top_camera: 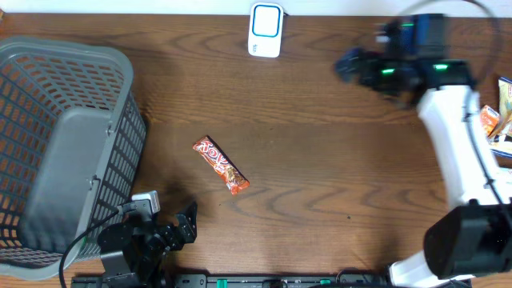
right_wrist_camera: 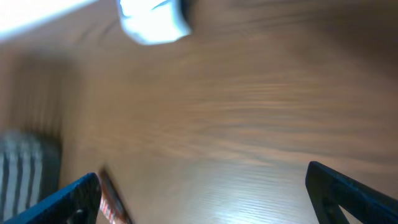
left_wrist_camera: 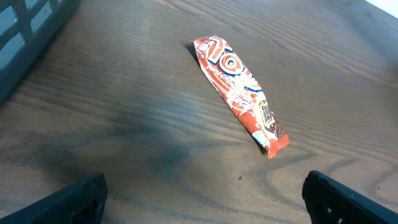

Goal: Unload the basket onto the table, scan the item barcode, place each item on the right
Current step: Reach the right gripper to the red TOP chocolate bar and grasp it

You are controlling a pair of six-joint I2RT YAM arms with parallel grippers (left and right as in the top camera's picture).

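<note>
Bar [top_camera: 221, 166]: lying loose, unheld, reachable by either arm for the scanner [top_camera: 266, 30]. Left gripper [left_wrist_camera: 205, 193], right gripper [right_wrist_camera: 202, 177]: spread, empty.

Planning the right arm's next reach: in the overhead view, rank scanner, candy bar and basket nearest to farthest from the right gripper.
1. scanner, top edge, just left of the right gripper.
2. candy bar, mid-table.
3. basket, far left.

Soft, even light covers the brown wood-grain worktop [top_camera: 320, 160], and the overhead view is sharp except for the motion-blurred right arm. The left wrist view is crisp, with a faint shadow at centre left. Motion blur smears the right wrist view, where the white rectangular device [right_wrist_camera: 154, 18] at upper left is washed out.
</note>
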